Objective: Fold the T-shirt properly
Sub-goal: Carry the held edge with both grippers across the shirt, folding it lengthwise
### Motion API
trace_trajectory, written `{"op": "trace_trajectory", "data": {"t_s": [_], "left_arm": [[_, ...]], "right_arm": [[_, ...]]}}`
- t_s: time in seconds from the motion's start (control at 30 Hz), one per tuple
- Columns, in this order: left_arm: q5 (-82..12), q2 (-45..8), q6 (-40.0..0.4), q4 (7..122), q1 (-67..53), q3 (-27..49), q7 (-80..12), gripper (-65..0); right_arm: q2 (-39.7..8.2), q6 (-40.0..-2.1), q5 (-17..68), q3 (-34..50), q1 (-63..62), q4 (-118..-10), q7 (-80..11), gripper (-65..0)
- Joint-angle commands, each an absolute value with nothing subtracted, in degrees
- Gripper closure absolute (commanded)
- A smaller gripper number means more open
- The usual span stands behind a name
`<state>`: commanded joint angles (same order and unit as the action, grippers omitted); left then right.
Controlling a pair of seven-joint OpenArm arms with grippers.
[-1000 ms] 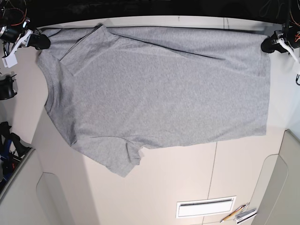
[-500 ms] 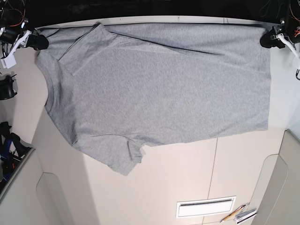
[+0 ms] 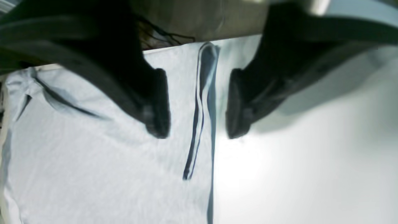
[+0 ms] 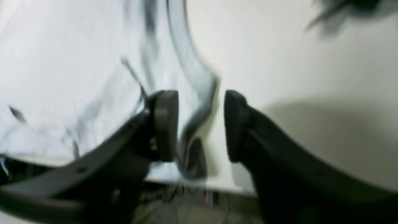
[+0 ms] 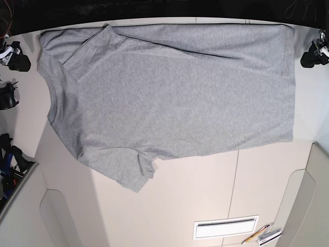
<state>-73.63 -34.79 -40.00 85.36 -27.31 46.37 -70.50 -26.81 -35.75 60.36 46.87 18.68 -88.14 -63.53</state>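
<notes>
Heather-grey cotton, the T-shirt (image 5: 175, 98) lies with its far side already folded over onto the body, plain side up across the far half of the pale table (image 5: 205, 195), its neck toward the table's left edge, hem toward the right, one sleeve pointing to the near edge. Both claws are open and empty: the left gripper (image 3: 197, 102) hangs over the hem's far corner, the right gripper (image 4: 201, 124) over the shoulder's far corner. A shallow pinch there could catch only one fabric layer, spoiling the fold.
</notes>
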Motion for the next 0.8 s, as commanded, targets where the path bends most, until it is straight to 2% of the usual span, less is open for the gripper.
{"op": "trace_trajectory", "data": {"t_s": [0.27,0.47,0.63,0.8], "left_arm": [[-73.8,-35.6,-40.0,87.8,-23.3,46.4,-67.7,-38.3],[-65.4,-36.4,-40.0,87.8,-20.4,44.8,-57.3,-38.3],[-59.4,-36.4,-40.0,87.2,-17.1,41.0,-54.0,-38.3],[-54.9,-36.4,-40.0,80.6,-9.5,35.7,-49.9,-38.9]], "right_arm": [[-26.8,-34.7,54.2,45.1,4.8,-88.1,-56.4,-31.0],[-26.8,-33.4,43.3,35.0,-7.9,-86.3,-50.4,-31.0],[-26.6,-33.2,38.5,26.2,-18.3,-72.8,-45.3,-31.0],[-26.5,-33.2,34.9,24.0,-25.8,-57.1,-39.1,-31.0]]}}
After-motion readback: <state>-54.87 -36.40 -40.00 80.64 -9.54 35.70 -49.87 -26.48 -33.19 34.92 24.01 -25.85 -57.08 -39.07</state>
